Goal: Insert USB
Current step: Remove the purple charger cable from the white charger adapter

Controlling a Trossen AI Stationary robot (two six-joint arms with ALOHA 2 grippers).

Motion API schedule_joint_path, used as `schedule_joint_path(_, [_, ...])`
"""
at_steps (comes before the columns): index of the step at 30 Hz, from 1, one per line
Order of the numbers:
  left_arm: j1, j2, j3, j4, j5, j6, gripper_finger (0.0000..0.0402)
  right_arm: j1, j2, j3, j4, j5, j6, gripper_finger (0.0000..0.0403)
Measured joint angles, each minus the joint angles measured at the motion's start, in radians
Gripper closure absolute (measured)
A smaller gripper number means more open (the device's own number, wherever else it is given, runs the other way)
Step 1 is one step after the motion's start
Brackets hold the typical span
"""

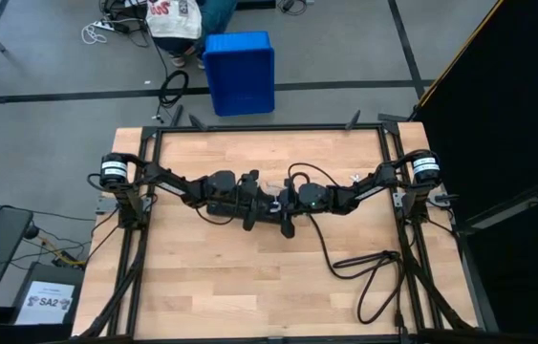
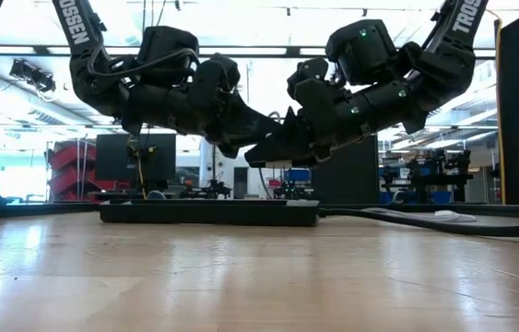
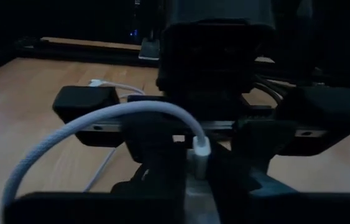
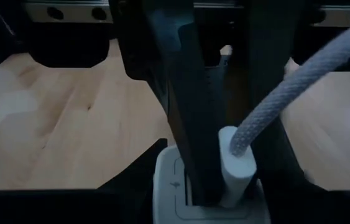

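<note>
Fig.: USB point(image 3: 100, 121) at frame centre, high view, above the black power strip point(image 2: 208, 213) on the worktop point(image 1: 249, 277). Left hand point(image 1: 267, 204) and right hand point(image 1: 283, 203) meet there; right hand pinches the white plug point(image 4: 237, 165), left hand's state cannot be told. Judged: cable light, limp, braided; plug shell rigid, smooth, so grip at the shell, not the cord.

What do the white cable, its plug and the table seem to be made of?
Cable: looks like braided fabric, matte, by its woven texture.
Plug: probably smooth plastic, white, slightly glossy, rounded edges.
Table: wood, light butcher-block strips with visible grain; the low view shows a soft sheen, perhaps varnish.
</note>
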Motion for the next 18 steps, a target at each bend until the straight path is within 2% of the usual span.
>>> schedule_joint_path(2, [0.0,0.001,0.0,0.007,0.003,0.002,0.0389,0.0,0.0,0.0,-0.003,0.001,0.0,0.0293])
schedule_joint_path(18, [-0.002,0.002,-0.003,0.037,-0.001,0.046,0.04,-0.018,-0.005,0.005,-0.075,0.02,0.047,0.0293])
